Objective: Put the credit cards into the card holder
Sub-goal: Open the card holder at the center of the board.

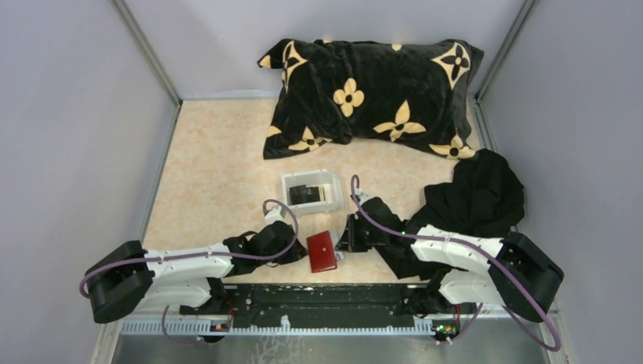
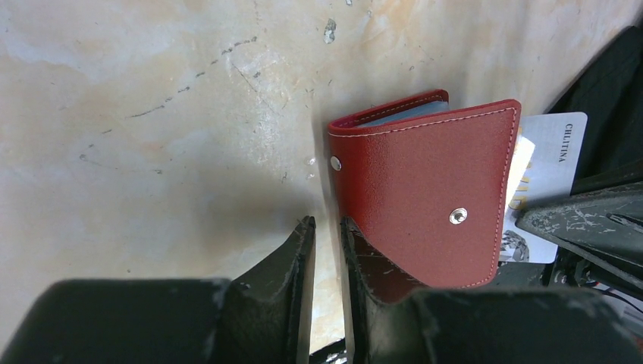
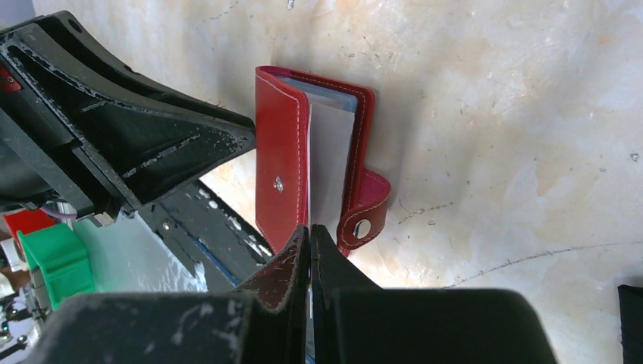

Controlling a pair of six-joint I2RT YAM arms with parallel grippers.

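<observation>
The red card holder [image 1: 321, 252] lies half open on the table near the front edge, between both grippers. In the left wrist view its snap-button cover [image 2: 425, 189] rests against my left gripper's right finger. My left gripper [image 2: 324, 224] is narrowly open, with only bare table between its jaws. A white credit card [image 2: 553, 163] sticks out of the holder's right side. My right gripper [image 3: 311, 227] is shut on that card's edge [image 3: 330, 152], which runs between the holder's red covers [image 3: 280, 152]. From above, the right gripper [image 1: 343, 246] sits just right of the holder.
A small white tray [image 1: 292, 182] stands behind the holder with a black card [image 1: 307, 194] in it. A black pillow with yellow flowers [image 1: 371, 95] lies at the back. A black cloth [image 1: 478, 197] is heaped at the right, beside the right arm.
</observation>
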